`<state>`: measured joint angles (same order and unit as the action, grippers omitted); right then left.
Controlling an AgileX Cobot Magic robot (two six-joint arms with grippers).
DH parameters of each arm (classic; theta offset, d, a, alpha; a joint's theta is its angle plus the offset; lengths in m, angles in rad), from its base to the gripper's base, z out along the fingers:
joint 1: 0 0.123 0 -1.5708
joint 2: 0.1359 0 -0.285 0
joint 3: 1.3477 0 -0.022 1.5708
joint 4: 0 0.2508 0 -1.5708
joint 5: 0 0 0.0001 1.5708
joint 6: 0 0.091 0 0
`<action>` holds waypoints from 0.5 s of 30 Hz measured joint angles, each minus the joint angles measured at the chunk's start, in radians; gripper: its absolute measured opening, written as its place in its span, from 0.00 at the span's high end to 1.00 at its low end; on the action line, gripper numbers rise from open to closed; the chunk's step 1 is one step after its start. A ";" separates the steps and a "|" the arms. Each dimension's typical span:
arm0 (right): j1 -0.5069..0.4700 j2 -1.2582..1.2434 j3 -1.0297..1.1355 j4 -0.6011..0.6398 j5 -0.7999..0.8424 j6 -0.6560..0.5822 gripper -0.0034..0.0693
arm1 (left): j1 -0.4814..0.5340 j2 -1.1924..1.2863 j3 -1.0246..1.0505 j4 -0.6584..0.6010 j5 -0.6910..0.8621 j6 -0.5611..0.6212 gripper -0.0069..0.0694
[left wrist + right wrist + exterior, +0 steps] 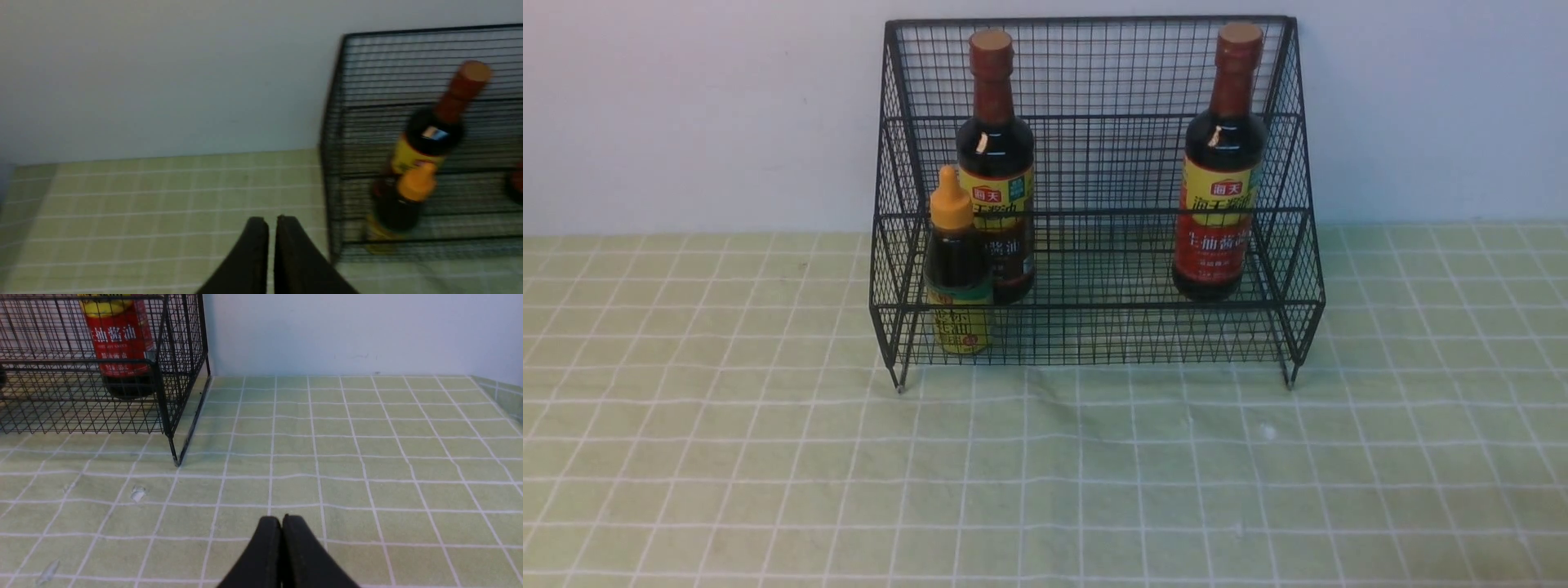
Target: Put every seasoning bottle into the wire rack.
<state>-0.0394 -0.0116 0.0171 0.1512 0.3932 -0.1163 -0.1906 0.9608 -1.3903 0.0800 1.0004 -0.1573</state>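
Note:
The black wire rack (1094,163) stands at the back of the table against the wall. On its upper step stand two tall brown-capped seasoning bottles: one at the left (995,163) and a red-labelled one at the right (1221,171). The short bottle with the orange nozzle cap (958,265) stands on the lower step, in front of the left tall bottle. Neither arm shows in the front view. My left gripper (272,222) is shut and empty, off the rack's (408,134) left side. My right gripper (282,520) is shut and empty over the cloth, off the rack's (102,375) right corner.
A green cloth with a white grid (1045,474) covers the table. A pale wall (686,106) rises just behind the rack. Small white specks (138,494) lie on the cloth near the rack's right front foot.

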 joint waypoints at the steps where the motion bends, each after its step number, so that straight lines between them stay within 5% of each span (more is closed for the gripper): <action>1: 0.000 0.000 0.000 0.000 0.000 0.000 0.97 | 0.000 -0.043 0.035 -0.031 -0.014 0.003 0.90; 15: 0.000 0.000 0.000 0.000 0.000 0.000 0.97 | 0.000 -0.451 0.297 -0.065 0.042 0.011 0.90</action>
<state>-0.0394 -0.0116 0.0171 0.1512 0.3932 -0.1163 -0.1906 0.5097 -1.0932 0.0146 1.0425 -0.1464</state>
